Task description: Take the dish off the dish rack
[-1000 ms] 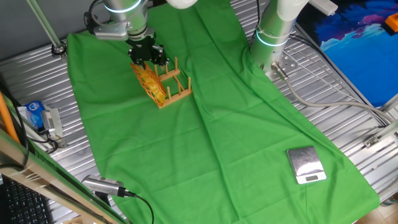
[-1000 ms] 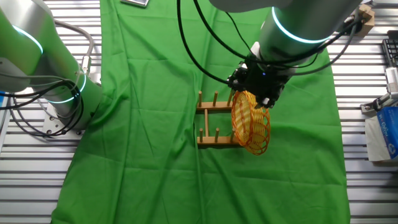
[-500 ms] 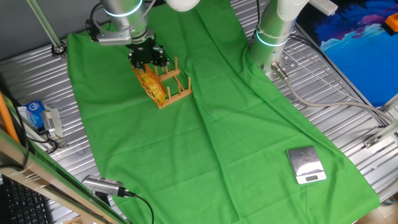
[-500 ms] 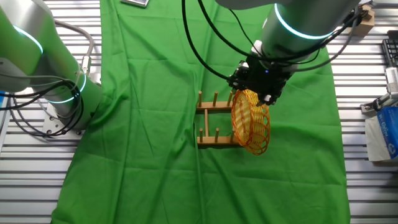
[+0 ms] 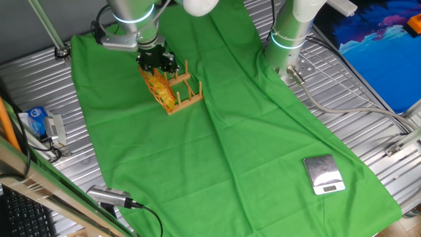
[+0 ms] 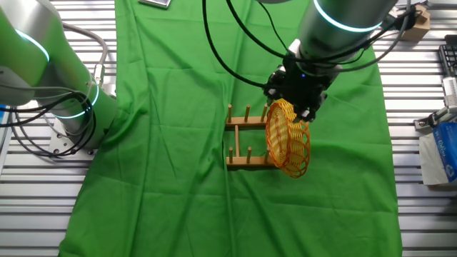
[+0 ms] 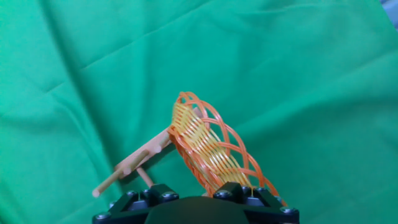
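Note:
The dish (image 5: 160, 89) is a yellow and orange-red woven basket-plate. It stands on edge at the end of the small wooden dish rack (image 5: 185, 92) on the green cloth. It also shows in the other fixed view (image 6: 288, 139), with the rack (image 6: 241, 139) to its left. My gripper (image 5: 156, 64) hangs right over the dish's upper rim (image 6: 291, 103). In the hand view the dish (image 7: 208, 149) leans against the rack's pegs (image 7: 140, 163), and its rim runs under the right side of my gripper (image 7: 193, 198). The jaws stand wide apart, with nothing clamped.
A square silver scale (image 5: 323, 174) lies at the near right of the green cloth (image 5: 230, 145). A second robot base (image 5: 287, 39) stands at the back, also visible at the left of the other fixed view (image 6: 68, 100). Blue cartons (image 5: 36, 122) sit off the cloth's left edge.
The arm's wrist has shifted slightly over the dish's upper rim. The dish and the rack have not moved.

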You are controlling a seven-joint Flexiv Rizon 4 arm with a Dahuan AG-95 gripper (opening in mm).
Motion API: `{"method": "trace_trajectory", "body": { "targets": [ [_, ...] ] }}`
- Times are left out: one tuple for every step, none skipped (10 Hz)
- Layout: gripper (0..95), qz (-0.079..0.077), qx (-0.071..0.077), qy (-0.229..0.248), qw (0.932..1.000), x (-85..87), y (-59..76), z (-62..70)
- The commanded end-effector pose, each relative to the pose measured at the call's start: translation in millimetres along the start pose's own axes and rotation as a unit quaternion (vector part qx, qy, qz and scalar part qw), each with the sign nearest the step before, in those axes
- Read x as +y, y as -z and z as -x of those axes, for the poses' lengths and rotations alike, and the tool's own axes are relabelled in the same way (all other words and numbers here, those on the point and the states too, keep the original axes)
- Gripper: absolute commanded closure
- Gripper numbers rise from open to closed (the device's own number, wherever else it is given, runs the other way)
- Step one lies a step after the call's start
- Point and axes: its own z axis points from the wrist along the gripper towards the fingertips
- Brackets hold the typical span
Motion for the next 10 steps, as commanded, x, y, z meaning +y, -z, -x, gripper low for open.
{"method": "trace_trajectory", "body": {
  "targets": [
    [38.0, 0.028, -0.018, 0.010, 0.9994, 0.9, -0.2, -1.3],
    [38.0, 0.034, -0.027, 0.029, 0.9986, 0.9, -0.2, -1.3],
    [38.0, 0.034, -0.027, 0.041, 0.9982, 1.2, 0.9, -1.4],
    [38.0, 0.035, -0.017, 0.041, 0.9984, 1.4, 1.6, -1.4],
    [38.0, 0.037, -0.015, 0.039, 0.9984, 1.4, 1.6, -1.4],
    [38.0, 0.037, -0.015, 0.040, 0.9984, 1.4, 1.6, -1.3],
    [38.0, 0.036, -0.016, 0.061, 0.9974, 1.4, 1.5, -1.1],
    [38.0, 0.035, -0.017, 0.113, 0.9929, 1.4, 1.4, -0.8],
    [38.0, 0.033, -0.019, 0.164, 0.9858, 1.5, 1.5, -0.8],
    [38.0, 0.031, -0.018, 0.187, 0.9816, 1.6, 1.8, -0.8]
  ]
}}
